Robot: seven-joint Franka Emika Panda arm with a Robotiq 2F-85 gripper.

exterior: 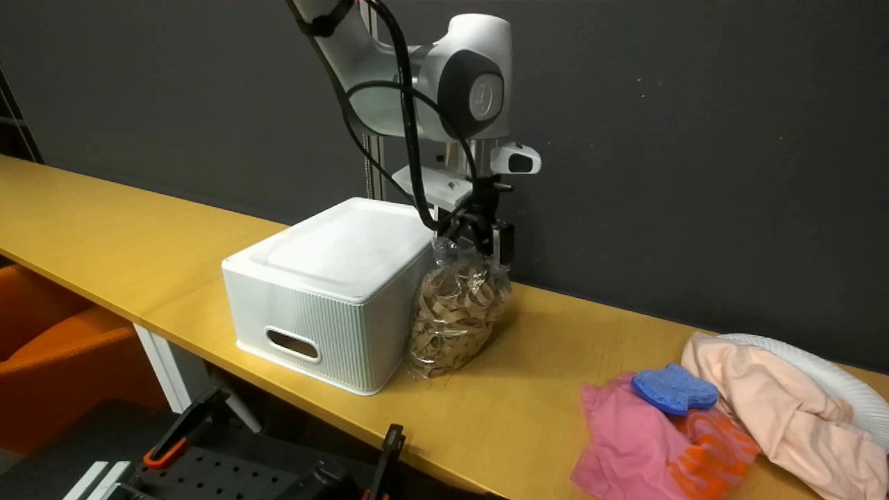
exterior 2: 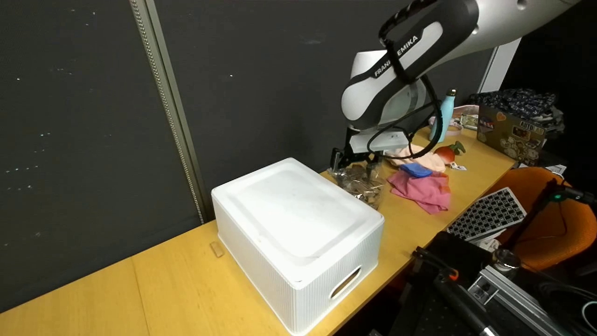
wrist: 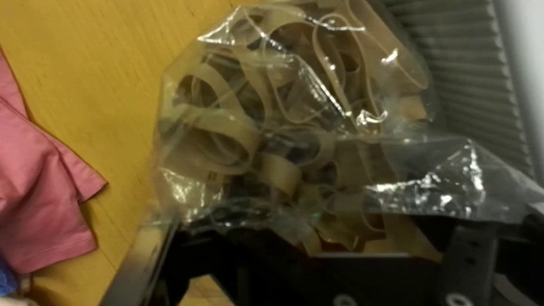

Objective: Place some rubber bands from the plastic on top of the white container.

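The clear plastic bag [exterior: 455, 312] stands on the table against the side of the white container [exterior: 326, 257]. It also shows in an exterior view [exterior 2: 361, 184] and fills the middle of the wrist view [wrist: 297, 80]. The tan rubber bands [exterior: 458, 295] are inside it, seen as wide loops in the wrist view [wrist: 221, 123]. The white container has a flat lid with no bands on it, also in an exterior view [exterior 2: 298, 210]. My gripper [exterior: 478, 246] points down at the bag's mouth, fingers spread apart with plastic and bands between them [wrist: 335, 229]. The fingertips are partly hidden by plastic.
A pink cloth [exterior: 632, 437], a blue sponge [exterior: 674, 389], a peach cloth [exterior: 785, 396] and a white plate [exterior: 826, 368] lie on the table beyond the bag. A small tan piece [exterior 2: 217, 249] lies beside the container. A dark wall panel [exterior: 694, 173] runs behind the table.
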